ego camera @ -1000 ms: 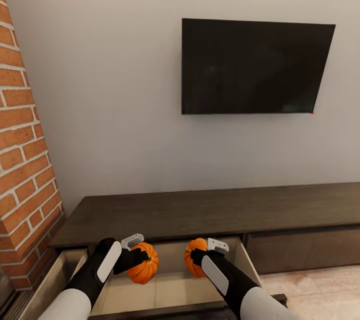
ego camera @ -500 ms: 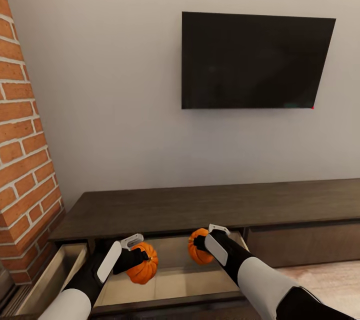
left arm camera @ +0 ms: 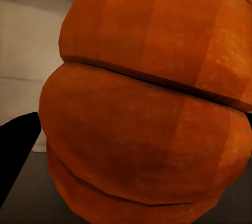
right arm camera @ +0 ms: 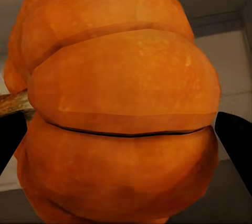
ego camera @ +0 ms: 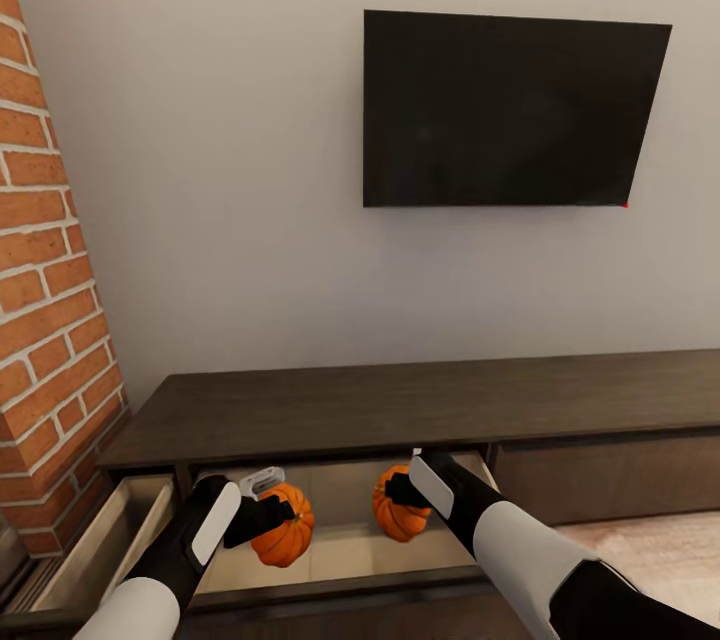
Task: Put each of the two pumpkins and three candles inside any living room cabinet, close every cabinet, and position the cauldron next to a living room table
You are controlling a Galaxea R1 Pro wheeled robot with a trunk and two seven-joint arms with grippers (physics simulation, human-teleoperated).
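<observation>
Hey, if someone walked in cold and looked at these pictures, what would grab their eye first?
Two bright orange pumpkins: the left pincer holds one pumpkin and the right pincer holds the other pumpkin, both over the open drawer of the long dark cabinet. Next, the black television on the wall above, and the brick column at left.

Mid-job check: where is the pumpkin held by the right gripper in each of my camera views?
Head view: the right-hand pumpkin sits low, right of centre, over the open drawer, at the right gripper.
Right wrist view: the same pumpkin looms close, between the dark fingers.
Left wrist view: that close pumpkin is the other pumpkin.
Shared landmark: the pale drawer interior behind both.
</observation>
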